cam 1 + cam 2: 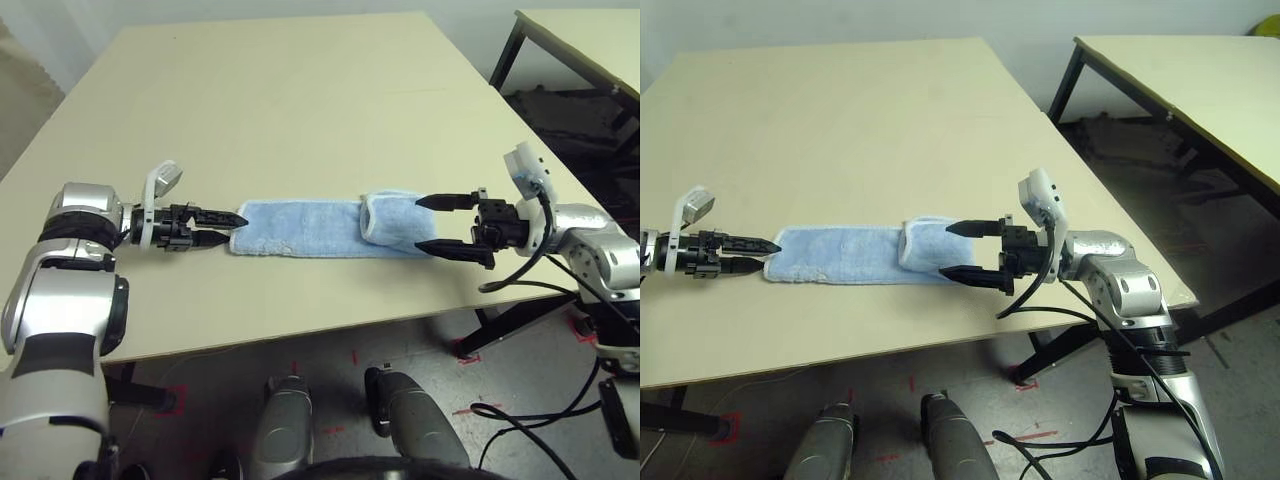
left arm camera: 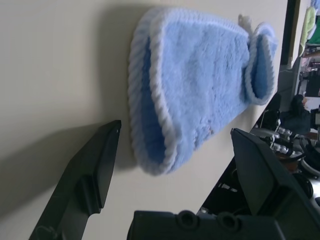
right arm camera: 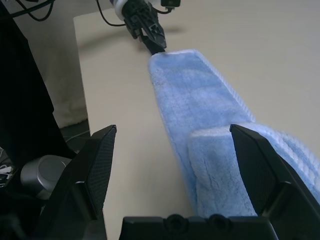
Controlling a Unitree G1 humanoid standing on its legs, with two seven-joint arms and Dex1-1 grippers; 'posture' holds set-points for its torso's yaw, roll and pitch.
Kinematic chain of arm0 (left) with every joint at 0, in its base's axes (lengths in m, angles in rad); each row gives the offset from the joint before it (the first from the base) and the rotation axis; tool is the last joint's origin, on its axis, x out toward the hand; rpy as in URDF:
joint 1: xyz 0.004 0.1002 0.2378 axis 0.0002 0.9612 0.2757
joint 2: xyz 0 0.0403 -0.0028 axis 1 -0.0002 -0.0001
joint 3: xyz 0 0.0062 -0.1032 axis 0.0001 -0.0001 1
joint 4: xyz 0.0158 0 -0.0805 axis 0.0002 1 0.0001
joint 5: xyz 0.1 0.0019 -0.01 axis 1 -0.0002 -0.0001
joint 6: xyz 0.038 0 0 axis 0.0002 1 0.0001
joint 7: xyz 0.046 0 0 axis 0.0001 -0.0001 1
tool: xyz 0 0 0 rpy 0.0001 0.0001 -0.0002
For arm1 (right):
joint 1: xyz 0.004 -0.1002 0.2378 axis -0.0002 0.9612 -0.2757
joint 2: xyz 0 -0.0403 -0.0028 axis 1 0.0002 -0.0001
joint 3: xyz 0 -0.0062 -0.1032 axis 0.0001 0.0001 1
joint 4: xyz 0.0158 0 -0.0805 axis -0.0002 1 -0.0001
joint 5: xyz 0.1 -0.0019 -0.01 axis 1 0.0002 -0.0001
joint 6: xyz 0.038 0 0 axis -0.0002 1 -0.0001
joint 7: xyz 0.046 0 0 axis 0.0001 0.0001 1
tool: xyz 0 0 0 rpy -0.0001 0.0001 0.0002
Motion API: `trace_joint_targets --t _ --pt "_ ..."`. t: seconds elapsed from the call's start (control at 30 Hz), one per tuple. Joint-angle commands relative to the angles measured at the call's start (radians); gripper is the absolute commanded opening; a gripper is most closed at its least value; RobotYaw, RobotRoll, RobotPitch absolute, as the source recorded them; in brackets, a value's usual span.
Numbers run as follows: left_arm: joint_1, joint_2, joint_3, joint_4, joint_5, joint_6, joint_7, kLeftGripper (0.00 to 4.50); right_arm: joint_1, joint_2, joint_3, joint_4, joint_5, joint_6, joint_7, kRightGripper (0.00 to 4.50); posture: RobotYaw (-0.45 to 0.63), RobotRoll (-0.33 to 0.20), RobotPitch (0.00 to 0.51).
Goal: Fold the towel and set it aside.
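You have the small light blue terry-cloth towel with white stitched edging (image 1: 300, 230) lying flat near the front edge of the pale beige worktop (image 1: 280, 110), already doubled lengthways into a narrow strip. Its long axis runs straight across in front of you, from your left side to your right, roughly parallel to that front edge. The right-hand end has been turned back over the strip, so a short flap with a white-edged border (image 1: 385, 218) sits on top there, while the left end points square at your left gripper (image 1: 222, 229). That layout suits a fold along the length: each end faces one arm, so either end can be carried toward the other without reaching across. Your left gripper is low over the worktop with its black fingers apart, tips right at the left end and set to either side of its layered edge, holding nothing yet. Your right gripper (image 1: 437, 222) hangs well above the folded-over right end, fingers spread wide over the flap, also holding nothing. My reading is that the fold is partly done and the left end is the next thing to be taken.
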Motion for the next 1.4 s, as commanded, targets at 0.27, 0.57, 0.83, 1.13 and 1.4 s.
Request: trace_joint_targets --t 0.27,0.57,0.83,1.13,1.4 --pt "-0.002 -0.057 -0.027 0.031 0.081 -0.021 0.006 4.50 0.007 -0.003 -0.008 -0.031 0.021 0.011 -0.015 4.46 -0.04 0.000 0.155" --pt "-0.009 -0.077 0.022 0.056 0.078 -0.026 0.041 1.86 0.016 -0.006 -0.006 -0.048 0.031 0.011 -0.029 4.50 -0.05 0.000 0.158" --pt "0.004 -0.068 0.025 0.064 0.092 -0.043 0.033 0.03 0.013 -0.005 -0.005 -0.049 0.033 0.011 -0.035 4.50 -0.04 0.000 0.156" --pt "0.024 0.014 -0.016 0.057 0.123 -0.028 -0.073 0.03 0.017 -0.006 0.000 -0.052 0.033 0.009 -0.027 4.50 -0.04 0.000 0.155" --pt "0.091 0.182 -0.084 0.032 0.149 -0.027 -0.175 0.03 0.033 -0.018 0.011 -0.048 0.032 0.002 0.013 4.50 0.00 0.000 0.153"
